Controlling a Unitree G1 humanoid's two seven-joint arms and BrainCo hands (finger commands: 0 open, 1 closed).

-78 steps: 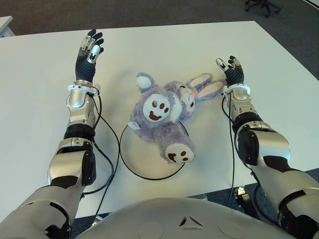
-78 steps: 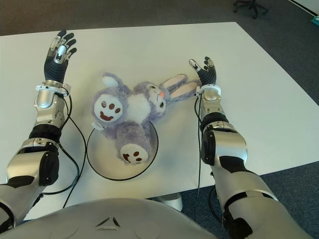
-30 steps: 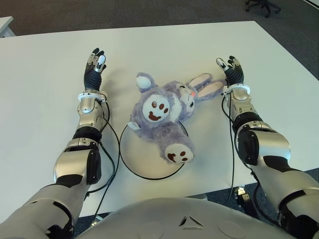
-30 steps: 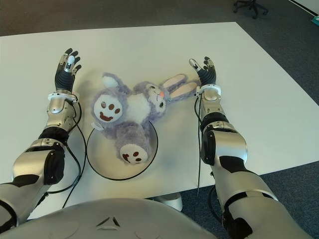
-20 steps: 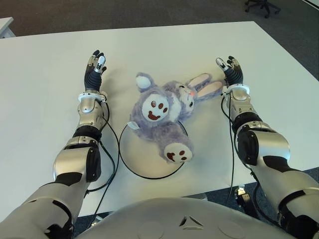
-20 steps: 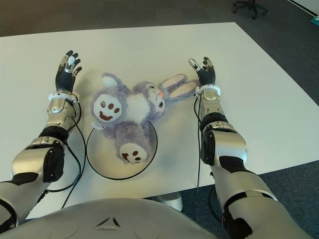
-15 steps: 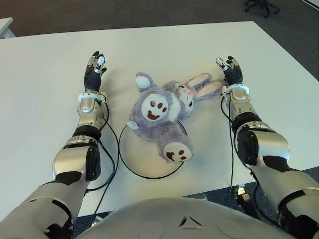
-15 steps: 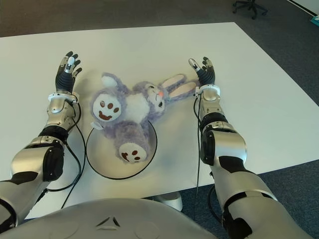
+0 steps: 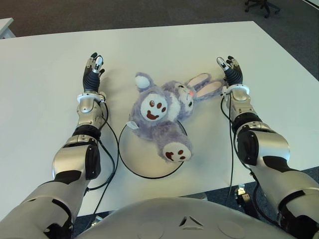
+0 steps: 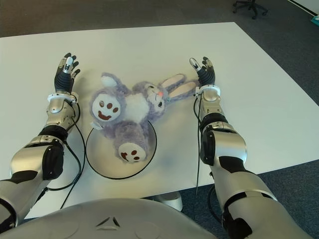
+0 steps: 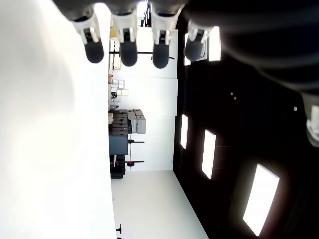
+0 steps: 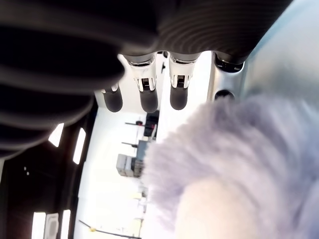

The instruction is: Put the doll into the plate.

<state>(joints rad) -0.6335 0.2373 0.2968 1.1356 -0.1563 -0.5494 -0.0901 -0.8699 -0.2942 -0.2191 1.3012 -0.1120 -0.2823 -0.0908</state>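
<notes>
The doll [image 9: 162,112] is a purple plush bunny lying on its back. Its body and one foot lie over the plate [image 9: 135,155], which is white and round with a black rim. Its head and pink-lined ears [image 9: 205,84] reach off the plate toward the right. My left hand [image 9: 92,72] shows to the left of the doll, apart from it, with its fingers [image 11: 128,50] straight and nothing in them. Just beyond the ear tips is my right hand [image 9: 231,72], also open. The right wrist view shows purple fur [image 12: 239,164] close beside its straight fingers [image 12: 149,99].
The white table [image 9: 45,114] spreads wide on both sides. Black cables [image 9: 107,149] loop from my left arm past the plate's left rim. The table's near edge lies just in front of the plate. An office chair [image 9: 262,6] stands far back on dark carpet.
My left hand has come down and drawn in a little toward the doll since the earliest frames. In the last second it barely moved. Doll and right hand stay put.
</notes>
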